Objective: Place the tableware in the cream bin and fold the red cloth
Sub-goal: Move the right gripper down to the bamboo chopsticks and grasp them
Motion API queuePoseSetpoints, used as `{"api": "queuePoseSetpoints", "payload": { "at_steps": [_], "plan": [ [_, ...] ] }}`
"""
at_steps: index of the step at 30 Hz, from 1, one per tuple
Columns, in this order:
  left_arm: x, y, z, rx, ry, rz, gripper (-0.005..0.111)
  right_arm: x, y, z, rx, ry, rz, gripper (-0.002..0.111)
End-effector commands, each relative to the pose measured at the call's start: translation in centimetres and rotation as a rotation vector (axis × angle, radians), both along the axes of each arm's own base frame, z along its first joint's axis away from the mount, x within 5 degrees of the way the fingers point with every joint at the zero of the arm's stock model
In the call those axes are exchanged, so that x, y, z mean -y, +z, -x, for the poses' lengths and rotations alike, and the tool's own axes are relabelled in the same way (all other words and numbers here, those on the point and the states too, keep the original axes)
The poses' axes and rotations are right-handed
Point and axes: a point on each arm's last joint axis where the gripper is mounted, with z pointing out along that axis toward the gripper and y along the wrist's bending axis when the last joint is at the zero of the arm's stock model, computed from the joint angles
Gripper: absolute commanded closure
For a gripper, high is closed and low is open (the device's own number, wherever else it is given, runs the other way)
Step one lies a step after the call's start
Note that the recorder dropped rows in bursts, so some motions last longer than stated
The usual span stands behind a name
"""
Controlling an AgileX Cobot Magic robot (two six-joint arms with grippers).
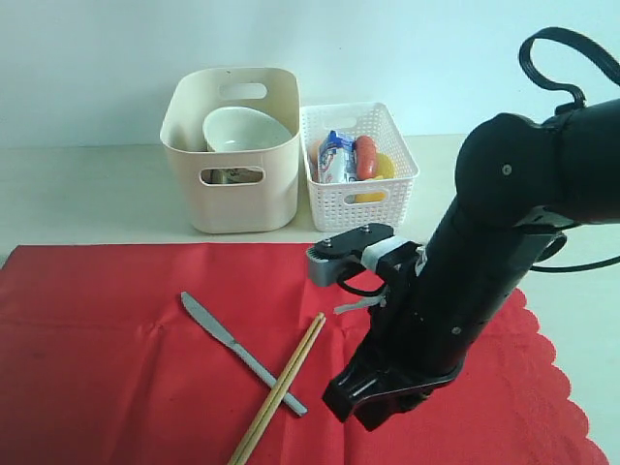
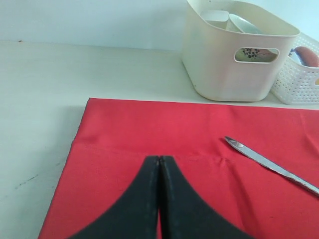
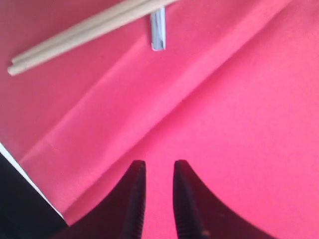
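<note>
The red cloth [image 1: 116,368] lies spread flat over the front of the table. On it a metal knife [image 1: 237,349] and a pair of wooden chopsticks [image 1: 281,387] lie crossed, the chopsticks over the knife's handle. Behind the cloth stands the cream bin [image 1: 237,199] with a white bowl [image 1: 242,131] leaning inside. My right gripper [image 1: 363,407] hangs low over the cloth, just right of the chopsticks. Its jaws [image 3: 159,163] are a little apart with nothing between them; the chopsticks [image 3: 84,35] and the knife's end [image 3: 158,30] lie ahead. My left gripper [image 2: 159,158] is shut and empty over the cloth's left part [image 2: 149,129].
A white lattice basket [image 1: 358,165] with food packets stands right of the cream bin. The cloth's scalloped edge [image 1: 552,358] runs along the right side. Bare table [image 1: 77,194] lies left of the bin. The right arm [image 1: 494,232] rises over the cloth's right half.
</note>
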Motion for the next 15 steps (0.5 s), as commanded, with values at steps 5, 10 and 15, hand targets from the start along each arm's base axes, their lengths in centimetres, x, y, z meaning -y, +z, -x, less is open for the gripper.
{"api": "queuePoseSetpoints", "payload": {
  "at_steps": [5,10,15],
  "plan": [
    [0.0,0.0,0.0,0.011,0.005,0.010,0.107,-1.5,0.1,-0.6,-0.010,-0.157,-0.156,0.088],
    [0.0,0.0,0.0,0.011,0.005,0.010,0.107,-3.1,0.0,1.0,0.019,-0.076,-0.134,0.089],
    [0.0,0.0,0.0,0.011,0.005,0.010,0.107,-5.1,-0.2,2.2,0.090,-0.101,-0.089,0.089]
  ]
}}
